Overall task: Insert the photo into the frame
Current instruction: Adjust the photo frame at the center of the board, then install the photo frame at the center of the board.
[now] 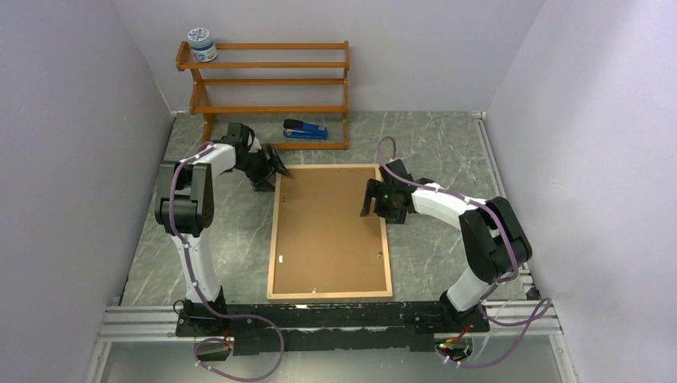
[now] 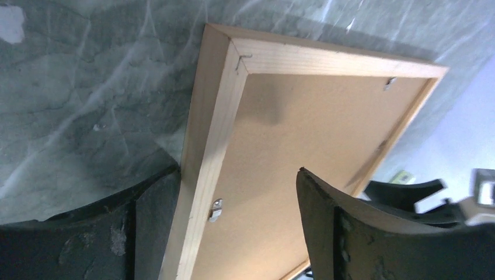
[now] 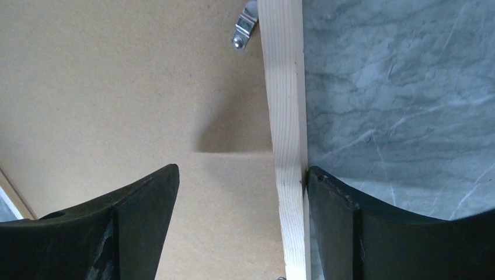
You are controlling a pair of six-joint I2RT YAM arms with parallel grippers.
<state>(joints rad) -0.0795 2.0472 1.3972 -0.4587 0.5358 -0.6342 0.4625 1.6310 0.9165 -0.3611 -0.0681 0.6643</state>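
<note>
The frame [image 1: 329, 296] lies face down in the middle of the table, its light wood rails around a brown backing board [image 1: 327, 231]. The photo is hidden. My left gripper [image 1: 275, 169] is open at the far left corner. In the left wrist view the left gripper [image 2: 237, 170] straddles the left rail of the frame [image 2: 213, 128], beside a metal turn clip [image 2: 215, 209]. My right gripper [image 1: 370, 199] is open at the right side. In the right wrist view the right gripper [image 3: 243, 168] straddles the right rail of the frame [image 3: 284, 87], its outer finger touching the rail's outer edge.
An orange-brown shelf rack [image 1: 267, 80] stands at the back wall with a small jar [image 1: 201, 45] on its top shelf. A blue stapler [image 1: 305, 130] lies at its foot, just beyond the frame. Walls close in on both sides.
</note>
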